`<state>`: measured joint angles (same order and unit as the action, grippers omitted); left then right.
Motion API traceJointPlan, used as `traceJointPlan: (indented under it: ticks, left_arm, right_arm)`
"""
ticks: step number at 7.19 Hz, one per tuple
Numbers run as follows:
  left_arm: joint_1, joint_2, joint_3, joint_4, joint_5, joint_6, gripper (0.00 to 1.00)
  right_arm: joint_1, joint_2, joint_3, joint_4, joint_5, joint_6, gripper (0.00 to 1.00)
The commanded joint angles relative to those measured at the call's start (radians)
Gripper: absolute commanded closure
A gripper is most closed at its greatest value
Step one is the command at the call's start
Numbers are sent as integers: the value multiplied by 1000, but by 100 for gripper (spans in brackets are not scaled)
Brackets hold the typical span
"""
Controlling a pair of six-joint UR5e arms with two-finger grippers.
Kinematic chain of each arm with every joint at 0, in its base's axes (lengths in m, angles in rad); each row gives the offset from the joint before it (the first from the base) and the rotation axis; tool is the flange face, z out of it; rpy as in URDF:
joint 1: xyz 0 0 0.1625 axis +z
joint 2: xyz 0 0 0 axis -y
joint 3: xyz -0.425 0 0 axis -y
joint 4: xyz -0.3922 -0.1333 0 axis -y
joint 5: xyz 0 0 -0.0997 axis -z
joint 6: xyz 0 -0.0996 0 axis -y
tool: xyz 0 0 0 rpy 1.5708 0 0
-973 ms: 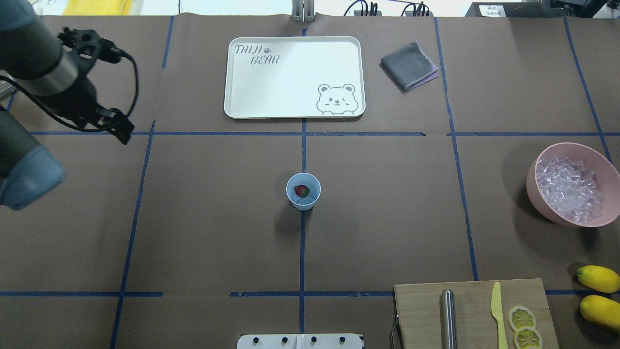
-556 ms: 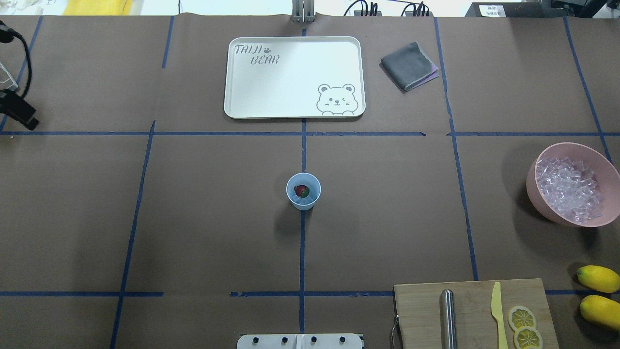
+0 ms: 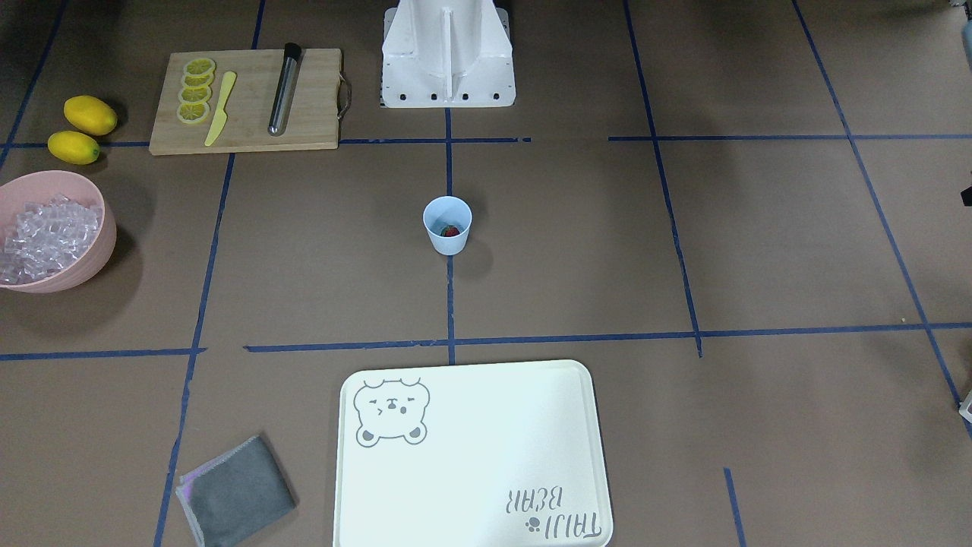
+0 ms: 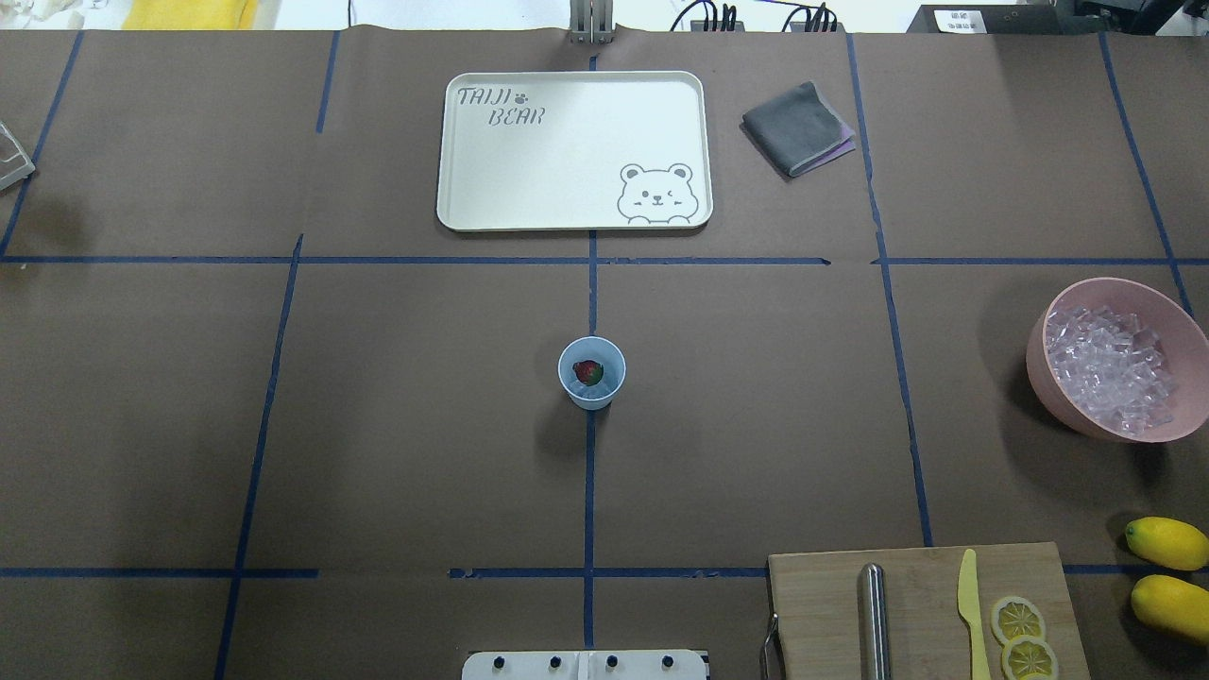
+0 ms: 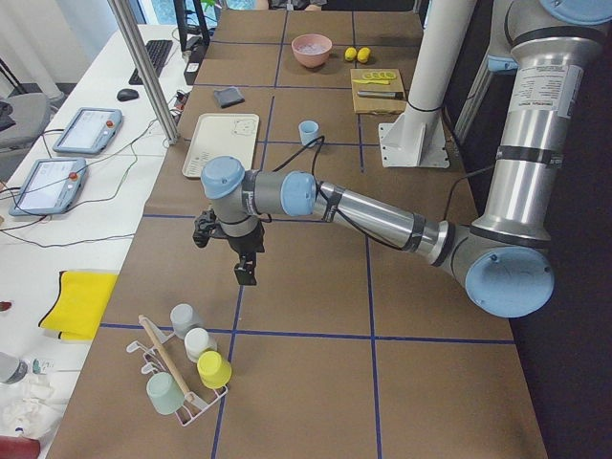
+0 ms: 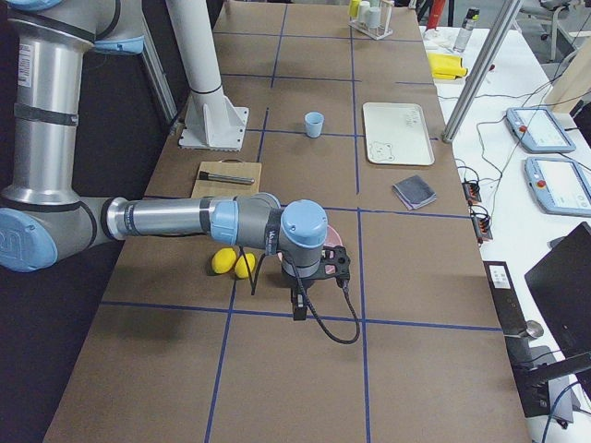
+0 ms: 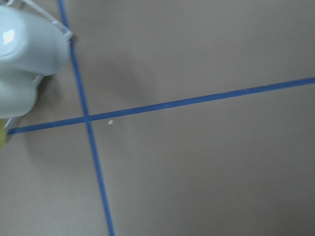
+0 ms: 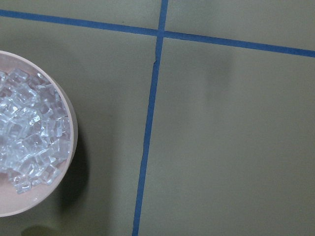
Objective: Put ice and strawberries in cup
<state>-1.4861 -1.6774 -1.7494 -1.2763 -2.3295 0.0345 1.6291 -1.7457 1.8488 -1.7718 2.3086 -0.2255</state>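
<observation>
The pale blue cup [image 4: 591, 373] stands upright at the table's centre on a blue tape line, also seen as the cup [image 3: 447, 225]. Inside it lies the red strawberry [image 4: 587, 372] on a few pieces of ice [image 4: 595, 390]. More ice [image 4: 1110, 368] fills the pink bowl [image 4: 1065, 408] at the right edge. My left gripper [image 5: 247, 273] hangs far off to the left near a cup rack, and my right gripper [image 6: 298, 312] hangs just past the pink bowl. Both show only in the side views, so I cannot tell whether they are open or shut.
A white bear tray [image 4: 567, 151] and a grey cloth [image 4: 798, 128] lie at the far side. A cutting board [image 4: 822, 604] near the front right carries a metal rod [image 4: 874, 619], a yellow knife [image 4: 971, 604] and lemon slices [image 4: 1018, 619]. Two lemons [image 4: 1166, 542] lie beside it.
My left arm has drawn back to the left and left the overhead view. The cup, strawberry and bowl have not moved.
</observation>
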Motion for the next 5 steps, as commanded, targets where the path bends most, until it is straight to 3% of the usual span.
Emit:
traceJointPlan:
  ticks: [1, 3, 5]
  left_arm:
    - [-43, 79, 16, -37, -5, 97, 0]
    - [-65, 139, 16, -105, -5, 133, 0]
    - [-63, 133, -2, -110, 2, 124, 0]
  right_arm:
    - [0, 0, 3, 0, 0, 0, 0]
    - [0, 0, 4, 0, 0, 0, 0]
    - [0, 0, 7, 0, 0, 0, 0]
